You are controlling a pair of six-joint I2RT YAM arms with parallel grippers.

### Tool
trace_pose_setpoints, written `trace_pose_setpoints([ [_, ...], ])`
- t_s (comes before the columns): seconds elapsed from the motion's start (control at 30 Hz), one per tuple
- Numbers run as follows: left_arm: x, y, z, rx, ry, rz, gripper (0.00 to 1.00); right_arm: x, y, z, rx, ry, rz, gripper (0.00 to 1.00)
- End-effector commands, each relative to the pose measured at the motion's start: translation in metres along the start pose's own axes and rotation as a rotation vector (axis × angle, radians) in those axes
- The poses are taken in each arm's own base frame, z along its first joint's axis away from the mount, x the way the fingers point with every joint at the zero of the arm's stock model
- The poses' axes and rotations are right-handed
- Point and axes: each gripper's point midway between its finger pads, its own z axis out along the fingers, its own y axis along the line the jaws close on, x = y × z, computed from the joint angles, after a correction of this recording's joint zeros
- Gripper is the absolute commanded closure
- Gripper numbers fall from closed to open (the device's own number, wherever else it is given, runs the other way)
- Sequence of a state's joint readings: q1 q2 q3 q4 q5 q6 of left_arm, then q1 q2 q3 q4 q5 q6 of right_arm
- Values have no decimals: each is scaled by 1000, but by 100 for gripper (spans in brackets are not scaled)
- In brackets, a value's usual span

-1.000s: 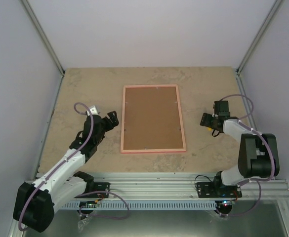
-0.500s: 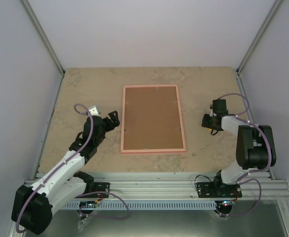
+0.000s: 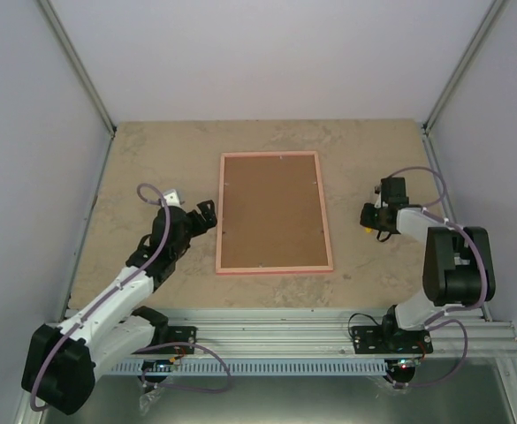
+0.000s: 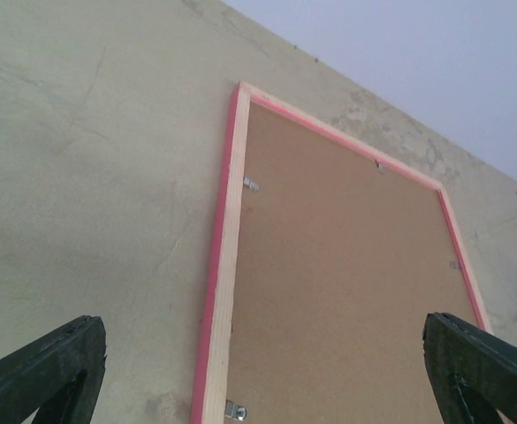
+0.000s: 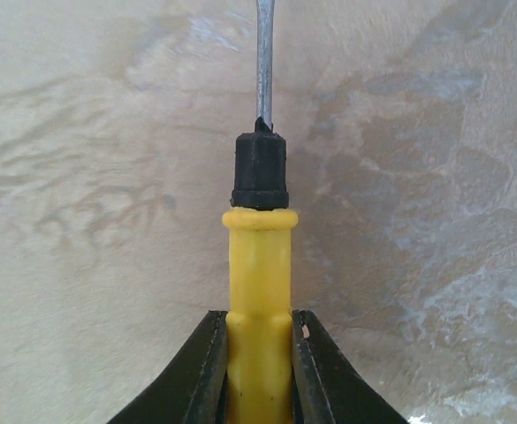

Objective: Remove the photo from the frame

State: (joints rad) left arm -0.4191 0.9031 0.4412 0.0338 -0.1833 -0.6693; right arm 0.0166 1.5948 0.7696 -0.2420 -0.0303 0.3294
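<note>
Two arms, one frame.

Top view: frame [image 3: 275, 213] lies brown side up, mid-surface [image 3: 134, 168]. Left hand [image 3: 203, 212] sits just beside its left edge, not touching. Right hand [image 3: 373, 219] is well off to the right.

Left wrist: fingers [image 4: 41, 367] spread wide, nothing between them. Metal tabs [image 4: 252, 184] pin the frame's back in.

Right wrist: jaws pinch the yellow handle of a screwdriver [image 5: 259, 265], blade pointing away over the surface.

Risks:
- The narrow round handle may twist in the pinch when levering tabs.
- The frame is unheld, so it may skate.
- A blade slip could gouge the back.

Versus a second ago: right jaws have closed on the tool and the right arm shifted slightly. Left hand crept nearer. Frame unmoved.
</note>
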Motion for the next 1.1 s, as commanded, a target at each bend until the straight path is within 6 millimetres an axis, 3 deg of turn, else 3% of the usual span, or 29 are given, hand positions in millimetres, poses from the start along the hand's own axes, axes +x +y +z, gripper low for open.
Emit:
trace_pose_setpoints([
  [0.0, 4, -15, 7, 52, 46, 16, 1, -13, 21, -22, -72, -74, -39, 100],
  [0.13, 10, -22, 11, 85, 82, 31, 1, -21, 50, -46, -136, -133, -103, 99],
  [0.33, 7, -35, 2, 175, 61, 41, 1, -16, 117, -83, -306, -206, -265, 100],
  [0.7, 7, -66, -14, 367, 67, 38, 1, 16, 235, -136, -650, -321, -538, 99],
  [1.07, 13, -93, -22, 528, 123, -7, 1, 58, 323, -171, -872, -334, -691, 100],
])
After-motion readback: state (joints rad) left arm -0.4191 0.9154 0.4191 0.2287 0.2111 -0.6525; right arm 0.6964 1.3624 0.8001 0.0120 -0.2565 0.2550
